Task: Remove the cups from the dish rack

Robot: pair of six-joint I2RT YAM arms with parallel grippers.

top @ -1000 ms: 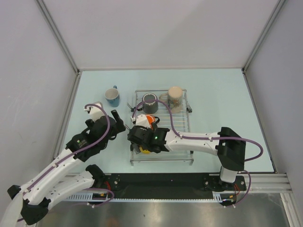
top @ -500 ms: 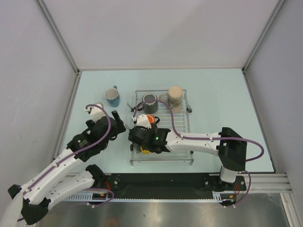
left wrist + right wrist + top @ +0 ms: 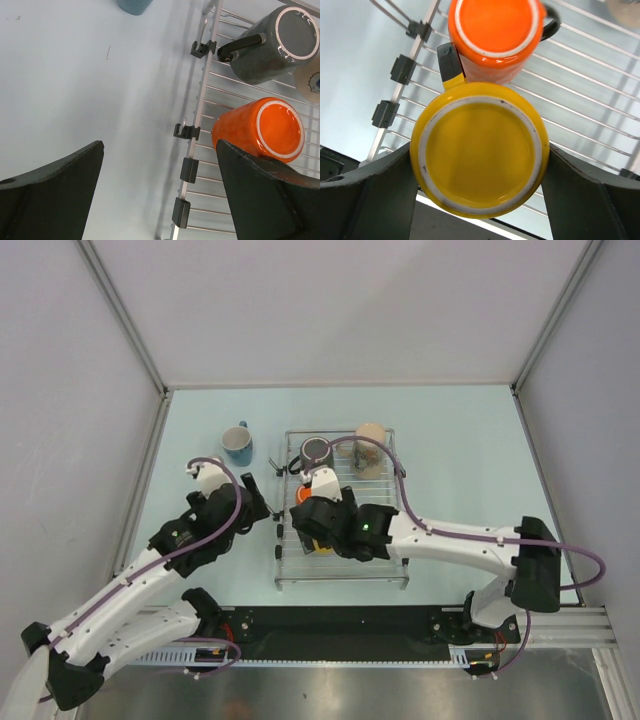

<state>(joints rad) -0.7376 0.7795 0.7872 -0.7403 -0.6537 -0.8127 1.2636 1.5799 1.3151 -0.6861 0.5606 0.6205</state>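
My right gripper [image 3: 479, 172] is shut on the yellow cup [image 3: 480, 155], one finger on each side and its base facing the wrist camera, above the silver dish rack [image 3: 600, 90]. The orange cup [image 3: 495, 35] stands upside down right behind it, touching or nearly so. In the top view the dark grey cup [image 3: 317, 452] and the beige cup [image 3: 370, 445] sit at the rack's [image 3: 340, 583] far end. The blue cup [image 3: 237, 443] stands on the table, left of the rack. My left gripper [image 3: 160, 200] hangs open over the rack's left rail, empty, its right finger [image 3: 270, 200] beside the orange cup [image 3: 250, 127].
The rack's left rail carries black clips [image 3: 187, 131]. Grey walls close in the pale blue table on three sides. The two arms lie close together at the rack's near left corner [image 3: 280, 540].
The right gripper has closed on the yellow cup and shifted a little right and away from the near edge. The left gripper has edged slightly towards the rack.
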